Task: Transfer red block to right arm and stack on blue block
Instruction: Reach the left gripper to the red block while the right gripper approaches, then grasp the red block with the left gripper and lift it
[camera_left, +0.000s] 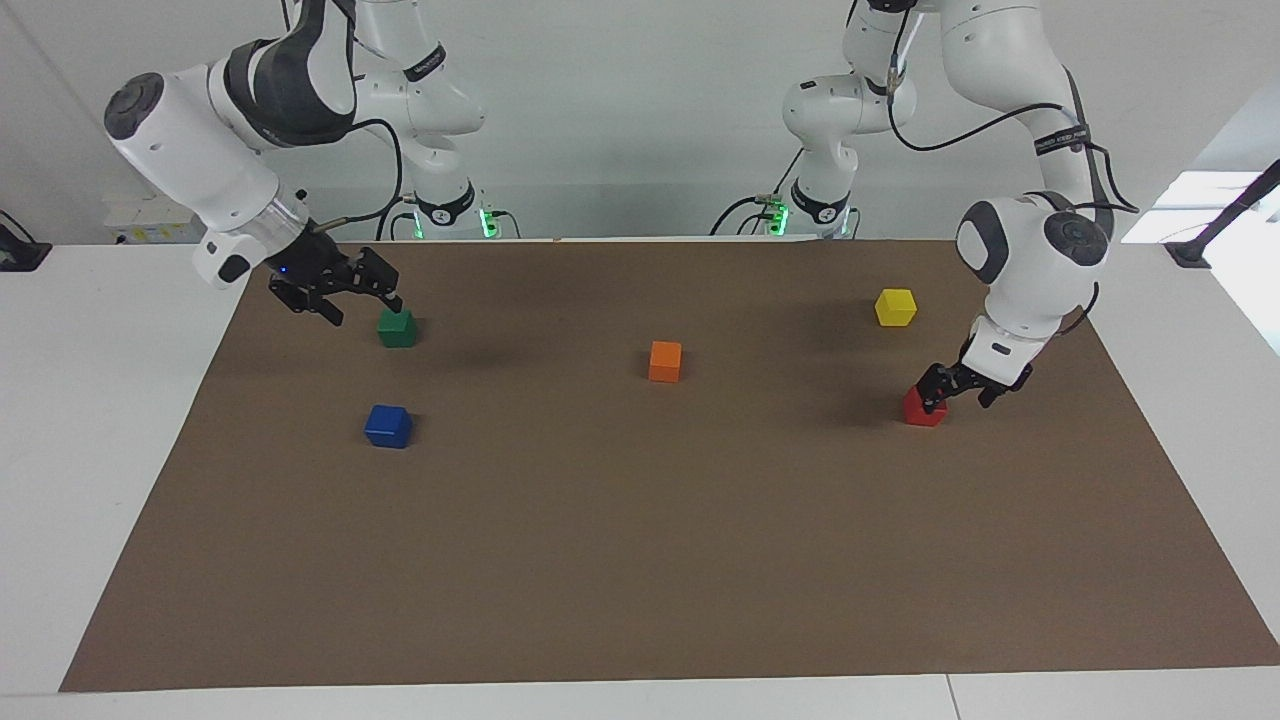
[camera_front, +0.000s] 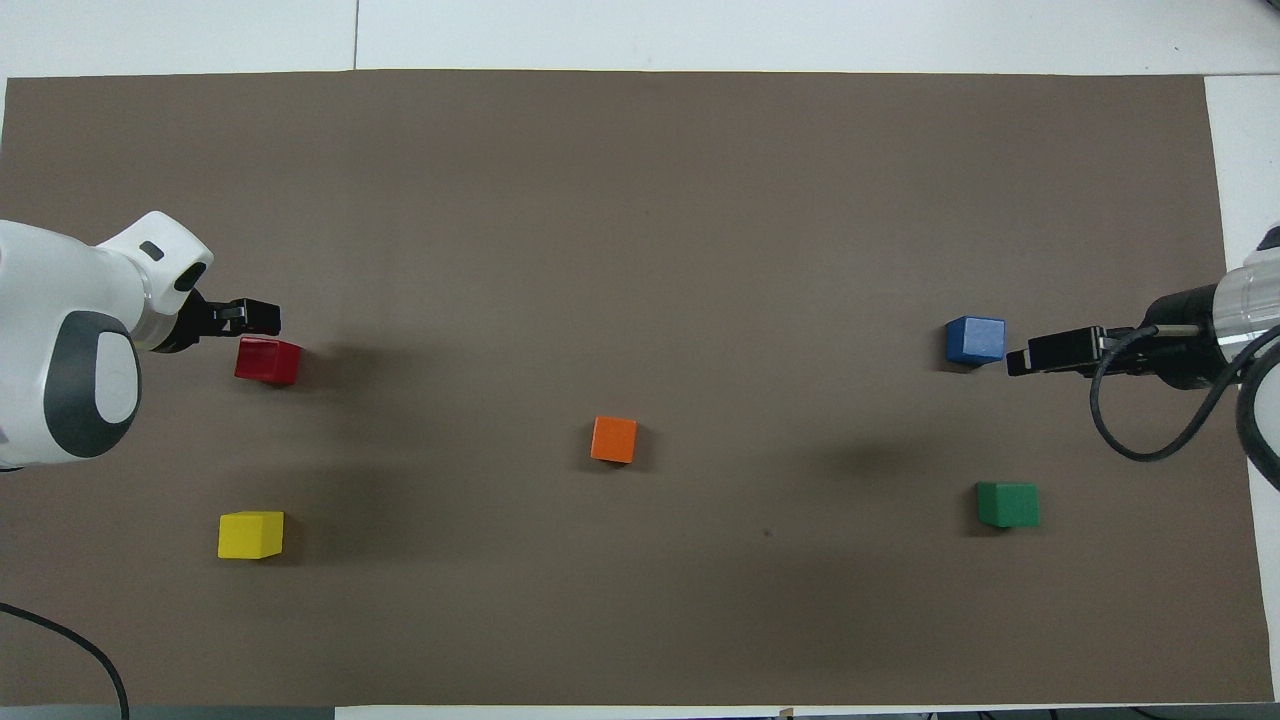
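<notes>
Facing view. The left gripper (camera_left: 960, 388) hangs low at the red block (camera_left: 923, 408), its fingers spread apart with nothing clamped between them. One fingertip overlaps the block's top corner, hiding part of it; whether it touches the block cannot be told. The block sits on the brown mat (camera_left: 640, 560) at the left arm's end, at about 5 o'clock from the yellow block (camera_left: 895, 306). The right gripper (camera_left: 345, 295) hovers with fingers apart and empty, at about 10 o'clock from the green block (camera_left: 397, 327), one fingertip overlapping its upper edge. The blue block (camera_left: 388, 426) lies on the mat at 6 o'clock from the green one, well apart from that gripper. The orange block (camera_left: 664, 361) sits mid-mat. The upper links of both arms are cut off at the frame top.

Overhead view. The left gripper (camera_front: 245, 318) shows edge-on, so its spread cannot be read here; it lies just at 11 o'clock of the red block (camera_front: 267, 360), whose whole top face is exposed. The right gripper (camera_front: 1050, 352) appears at 3 o'clock of the blue block (camera_front: 975, 339), almost abutting it, though the facing view places it up by the green block (camera_front: 1007, 504). Both arms are cropped at the frame sides. The yellow block (camera_front: 250, 534) and orange block (camera_front: 613, 439) are unobstructed.
</notes>
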